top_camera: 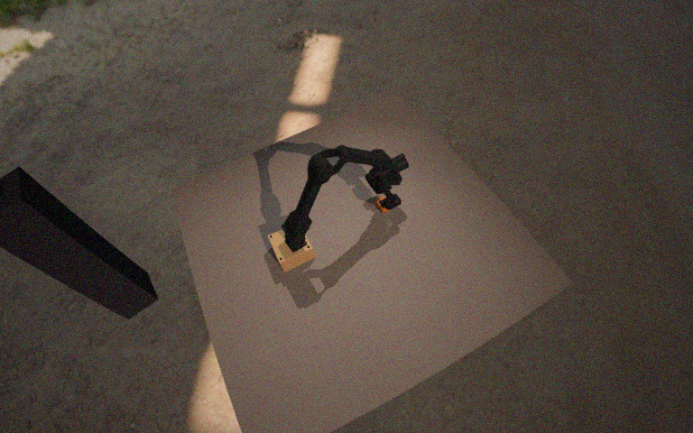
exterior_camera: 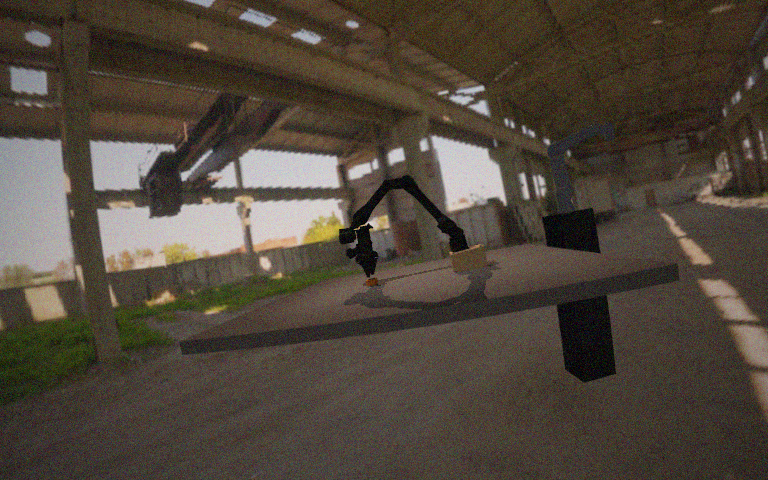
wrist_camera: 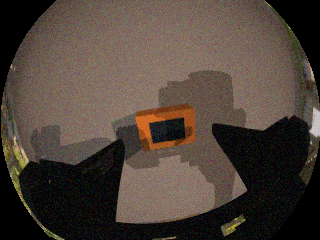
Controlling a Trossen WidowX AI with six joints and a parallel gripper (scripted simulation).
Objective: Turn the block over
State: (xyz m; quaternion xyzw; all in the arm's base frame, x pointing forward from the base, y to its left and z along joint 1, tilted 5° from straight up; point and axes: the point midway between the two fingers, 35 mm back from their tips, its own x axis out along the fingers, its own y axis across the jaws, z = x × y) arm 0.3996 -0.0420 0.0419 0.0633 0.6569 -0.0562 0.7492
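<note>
A small orange block (wrist_camera: 167, 128) (top_camera: 381, 204) (exterior_camera: 371, 281) lies flat on the grey table (top_camera: 388, 306) (exterior_camera: 509, 283), its dark marked side facing up. My gripper (wrist_camera: 170, 136) (top_camera: 390, 201) (exterior_camera: 368, 268) hangs just above the block, pointing down, with its two black fingers wide open. In the wrist view the fingers stand to the left and right of the block, a little nearer the camera, with nothing between them. In the top view the gripper hides part of the block.
The arm's tan base (top_camera: 291, 251) (exterior_camera: 467, 259) stands on the table, left of the block. A tall black box (top_camera: 71, 244) (exterior_camera: 583, 294) stands beside the table. Concrete floor and pillars lie around.
</note>
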